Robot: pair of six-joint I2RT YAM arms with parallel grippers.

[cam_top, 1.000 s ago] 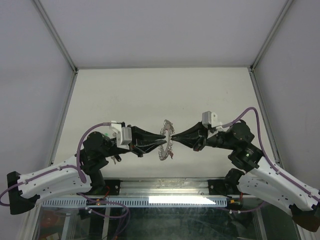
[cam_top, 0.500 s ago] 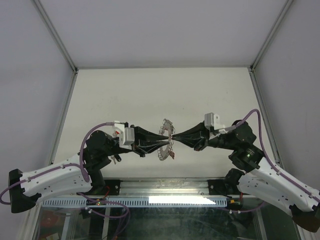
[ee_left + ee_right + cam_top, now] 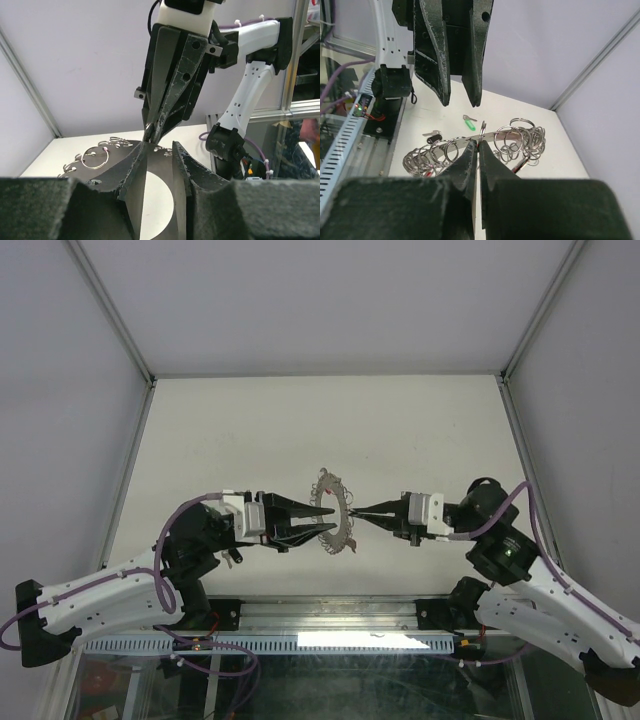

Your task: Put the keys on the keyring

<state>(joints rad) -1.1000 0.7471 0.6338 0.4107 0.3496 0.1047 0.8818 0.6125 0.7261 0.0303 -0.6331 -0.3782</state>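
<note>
The keyring (image 3: 343, 537) is a flat grey ring fringed with small split rings, tilted up on edge at mid-table. My right gripper (image 3: 352, 512) is shut on its rim; in the right wrist view the gripper (image 3: 479, 142) pinches the keyring (image 3: 463, 141) beside an upright split ring. My left gripper (image 3: 333, 520) faces it from the left, open. Its fingers (image 3: 446, 95) hang apart at the ring with nothing gripped between them. In the left wrist view the gripper (image 3: 159, 146) is in front of the keyring (image 3: 112, 165). A green key (image 3: 469, 121) and a black key (image 3: 434, 136) lie on the table. Red bits (image 3: 352, 548) show among the ring's fringe.
A metal rail (image 3: 330, 612) runs along the near edge between the arm bases. Pale enclosure walls with aluminium posts (image 3: 130, 455) close the table on the left, right and back. Purple cables (image 3: 505, 465) loop off both arms.
The left gripper's jaws have spread apart. The right wrist has turned and drawn slightly right, and the keyring has tipped flatter and shifted a little.
</note>
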